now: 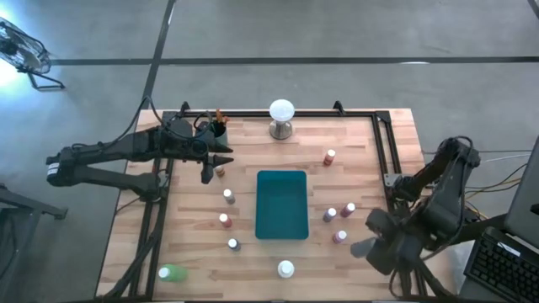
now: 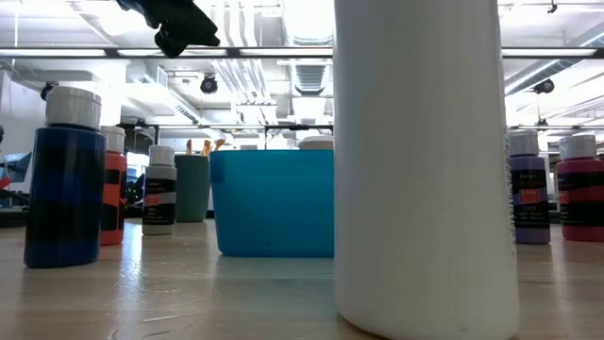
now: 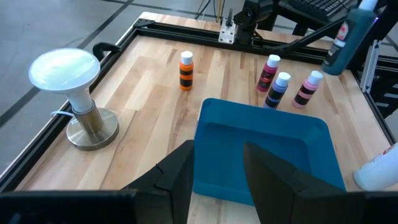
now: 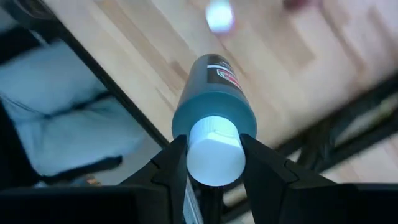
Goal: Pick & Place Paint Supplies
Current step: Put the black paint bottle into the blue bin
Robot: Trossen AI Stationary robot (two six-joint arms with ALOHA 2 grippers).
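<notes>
Now my right gripper (image 4: 213, 163) clamps a dark bottle (image 4: 214, 102) by its cap over the bench's (image 1: 253, 160) right side, left gripper (image 3: 217, 168) open.

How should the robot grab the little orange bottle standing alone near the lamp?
Grip the orange bottle around its straight round body, just under the white cap, coming straight down from above. It stands upright with bare wood all round it, well apart from the white bulb lamp and the teal tray, so fingers should fit either side. The cap is narrower and probably slips more easily.
</notes>
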